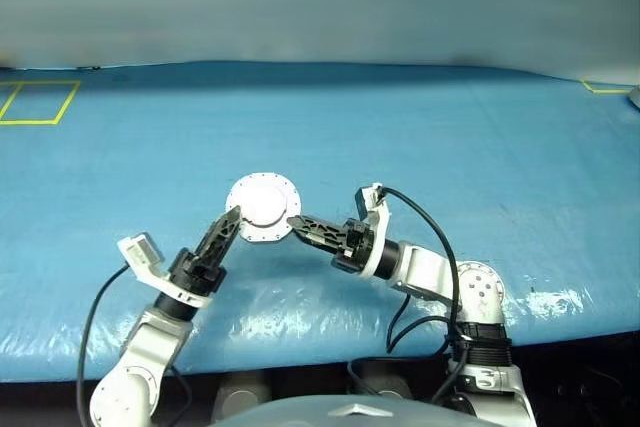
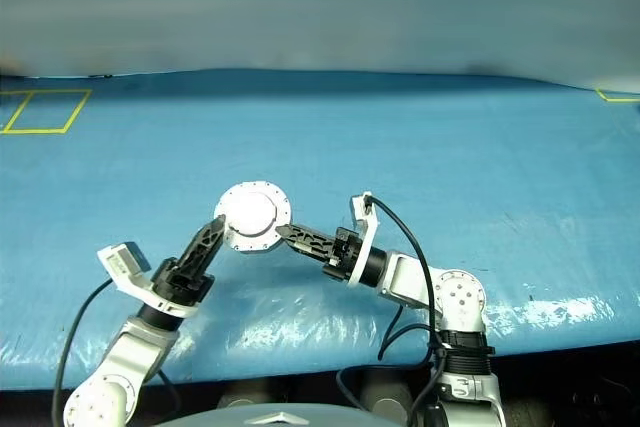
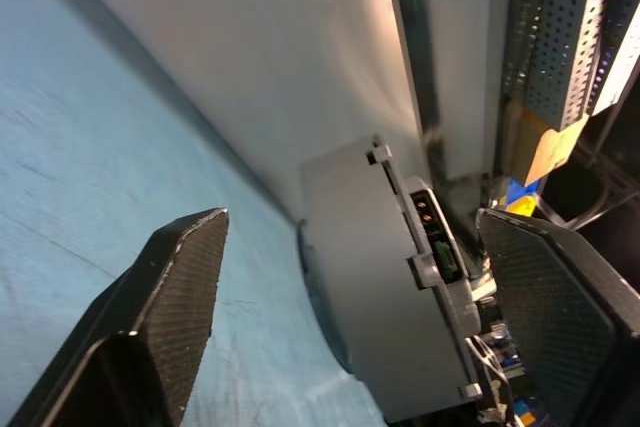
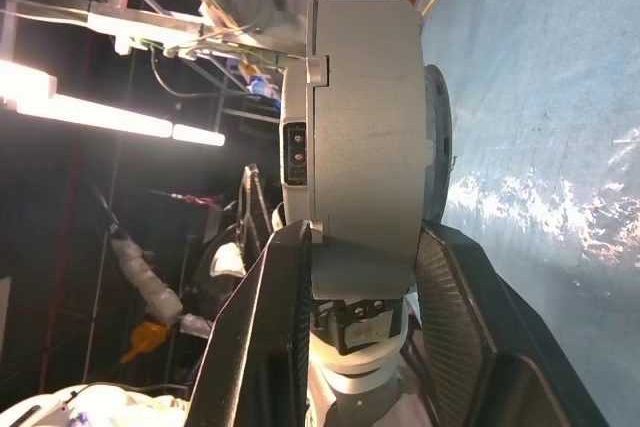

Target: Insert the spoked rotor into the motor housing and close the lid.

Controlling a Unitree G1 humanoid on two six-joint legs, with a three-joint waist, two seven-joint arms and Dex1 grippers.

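The right tool (image 1: 297, 224) is clamped on one closed assembly, its two black fingers pressing the flat faces of the housing (image 4: 365, 137) from either side, as the right wrist view shows. That tool points leftward and slightly up, its forearm reaching in low from the right, and it holds the assembly above the counter (image 1: 450, 147).

From the head views, one round, pale grey disc faces up: the lid (image 1: 262, 202), plain side out, with small screws around its flanged edge. It sits shut on the housing, so one housing and one lid are counted. No rotor can be made out; whether it lies inside cannot be told.

The left tool (image 1: 231, 224) has its fingers spread wide, holding nothing. In the left wrist view the two fingers (image 3: 180, 292) stand well apart with the housing's side wall between them, touching neither. In the head views this tool sits just beside the lid's lower left edge, angled up and toward the right, its arm rising from the lower left.

Two tools, two arms, one assembly. The counter is covered with a blue sheet, and yellow tape outlines (image 1: 40, 102) are marked at its far corners.
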